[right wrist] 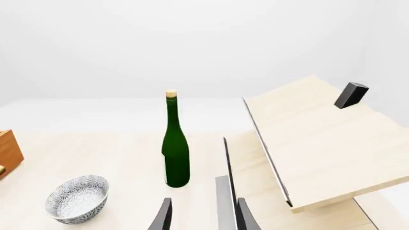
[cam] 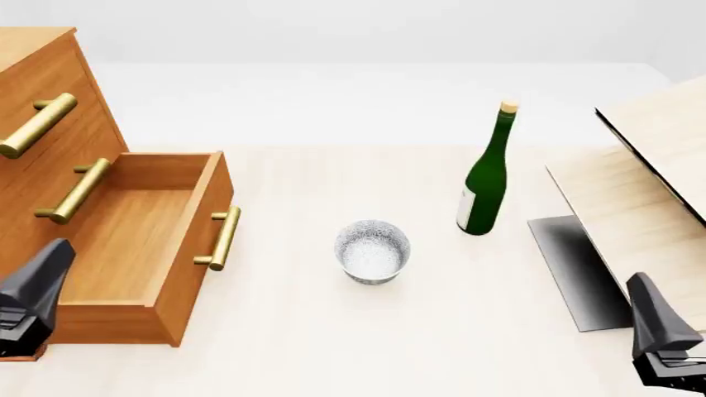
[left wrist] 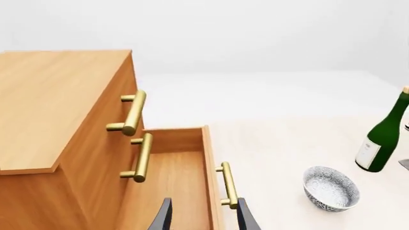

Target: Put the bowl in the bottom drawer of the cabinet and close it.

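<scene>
The white speckled bowl (cam: pixel 373 251) stands upright on the table, to the right of the cabinet (cam: pixel 45 99). The bottom drawer (cam: pixel 205 248) is pulled far out, with nothing inside and its brass handle (cam: pixel 224 238) facing the bowl. My left gripper (cam: pixel 50 263) hangs open near the drawer's front left corner. In the left wrist view its fingers (left wrist: pixel 164 216) point over the drawer (left wrist: pixel 172 182), with the bowl (left wrist: pixel 330 188) off to one side. My right gripper (cam: pixel 646 296) is open at the near right, well away from the bowl (right wrist: pixel 76 199).
A tall green bottle (cam: pixel 485 178) stands just behind and right of the bowl. Pale wood panels (cam: pixel 646 182) lean at the right over a dark grey slab (cam: pixel 574 269), and a small dark block (right wrist: pixel 350 95) rests on top. The two upper drawers are shut.
</scene>
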You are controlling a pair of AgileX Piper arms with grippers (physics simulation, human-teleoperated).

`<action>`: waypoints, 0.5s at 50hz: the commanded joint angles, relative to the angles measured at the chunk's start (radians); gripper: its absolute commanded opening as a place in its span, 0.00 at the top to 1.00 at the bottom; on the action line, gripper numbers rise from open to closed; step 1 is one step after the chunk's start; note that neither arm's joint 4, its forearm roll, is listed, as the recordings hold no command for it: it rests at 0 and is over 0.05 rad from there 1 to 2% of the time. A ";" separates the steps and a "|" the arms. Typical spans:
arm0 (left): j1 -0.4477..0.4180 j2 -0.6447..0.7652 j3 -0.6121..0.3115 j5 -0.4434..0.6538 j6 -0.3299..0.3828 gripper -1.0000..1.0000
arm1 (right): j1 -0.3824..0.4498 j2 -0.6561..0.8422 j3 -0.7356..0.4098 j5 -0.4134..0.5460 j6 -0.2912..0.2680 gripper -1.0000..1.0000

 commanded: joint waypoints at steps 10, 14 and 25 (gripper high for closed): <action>-0.016 0.193 -0.085 -0.004 -0.032 0.00 | 0.001 0.000 0.000 0.000 0.000 0.00; -0.014 0.239 -0.099 -0.010 -0.023 0.00 | 0.000 0.000 0.000 0.000 0.000 0.00; -0.041 0.341 -0.111 -0.039 -0.017 0.00 | 0.000 0.000 0.000 0.000 0.000 0.00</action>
